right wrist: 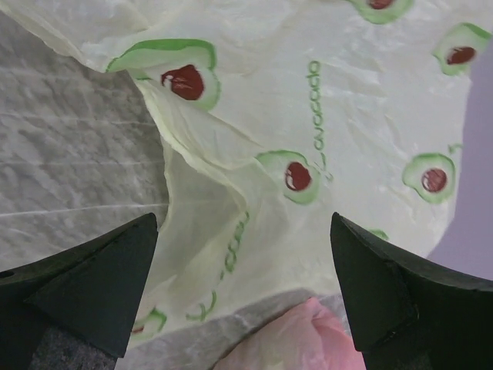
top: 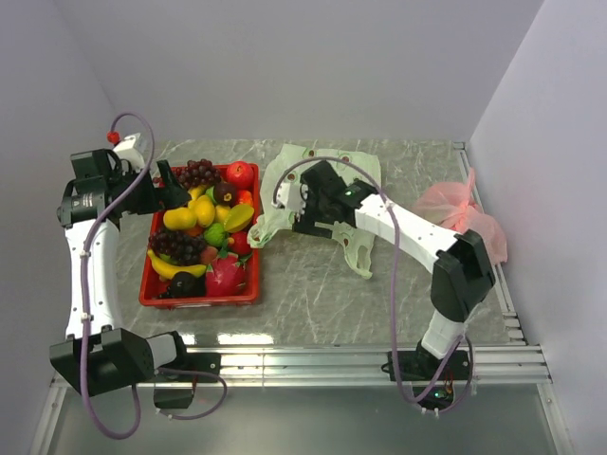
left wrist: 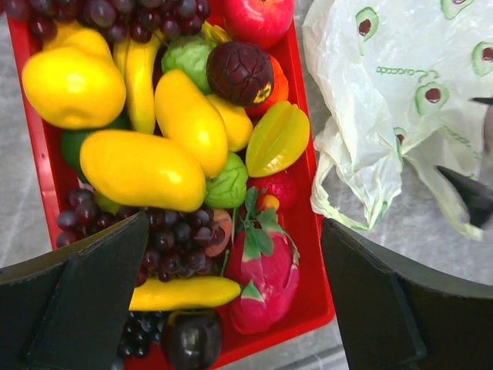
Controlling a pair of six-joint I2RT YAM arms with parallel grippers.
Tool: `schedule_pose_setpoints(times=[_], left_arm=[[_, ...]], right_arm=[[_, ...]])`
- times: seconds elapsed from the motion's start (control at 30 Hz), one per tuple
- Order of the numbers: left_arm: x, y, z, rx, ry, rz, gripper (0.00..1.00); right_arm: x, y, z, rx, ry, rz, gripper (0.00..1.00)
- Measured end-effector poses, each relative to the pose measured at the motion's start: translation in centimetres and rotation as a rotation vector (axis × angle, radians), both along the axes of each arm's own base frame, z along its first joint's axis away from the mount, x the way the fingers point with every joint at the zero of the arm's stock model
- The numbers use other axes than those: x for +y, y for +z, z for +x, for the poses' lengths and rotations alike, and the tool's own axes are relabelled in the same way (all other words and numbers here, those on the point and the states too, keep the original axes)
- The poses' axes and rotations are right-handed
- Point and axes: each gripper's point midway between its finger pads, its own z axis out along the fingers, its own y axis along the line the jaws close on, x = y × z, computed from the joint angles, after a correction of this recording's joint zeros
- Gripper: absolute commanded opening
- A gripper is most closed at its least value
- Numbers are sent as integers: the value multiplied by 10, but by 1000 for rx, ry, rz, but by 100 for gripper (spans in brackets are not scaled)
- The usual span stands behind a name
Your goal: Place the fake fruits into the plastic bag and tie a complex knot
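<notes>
The fake fruits [top: 204, 232] fill a red tray [top: 199, 300] at the left: yellow mango [left wrist: 142, 169], purple grapes [left wrist: 177, 239], pink dragon fruit [left wrist: 266, 281], red apple [left wrist: 258, 17]. The pale-green plastic bag [top: 327, 166] with avocado prints lies flat and empty on the table, right of the tray. It also shows in the left wrist view [left wrist: 393, 92] and the right wrist view [right wrist: 308, 116]. My left gripper [top: 174, 190] is open and empty above the tray's far left part [left wrist: 235, 293]. My right gripper [top: 296, 210] is open and empty well above the bag [right wrist: 243, 285]. No knot shows.
A pink plastic bag [top: 465, 213] lies at the table's right edge and shows in the right wrist view [right wrist: 293, 343]. The grey marble table [top: 322, 284] is walled at the back and both sides. A metal rail [top: 332, 355] runs along the near edge.
</notes>
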Motion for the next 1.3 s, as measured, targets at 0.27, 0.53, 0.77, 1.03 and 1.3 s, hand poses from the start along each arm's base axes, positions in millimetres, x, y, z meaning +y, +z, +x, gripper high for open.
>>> schedule_pose_setpoints(times=[0.27, 0.53, 0.77, 1.03, 1.3], left_arm=[[6, -18, -14, 70, 17, -107, 99], [4, -23, -19, 86, 17, -114, 99], [4, -19, -21, 72, 16, -107, 99], [9, -12, -19, 26, 24, -58, 99], [15, -14, -18, 10, 16, -4, 99]], right_arm=[[-4, -38, 26, -64, 44, -174, 100], [-14, -53, 45, -125, 46, -257, 65], [-42, -72, 58, -85, -113, -281, 0], [-56, -52, 38, 60, -485, -60, 0], [-67, -20, 12, 162, -790, 174, 0]])
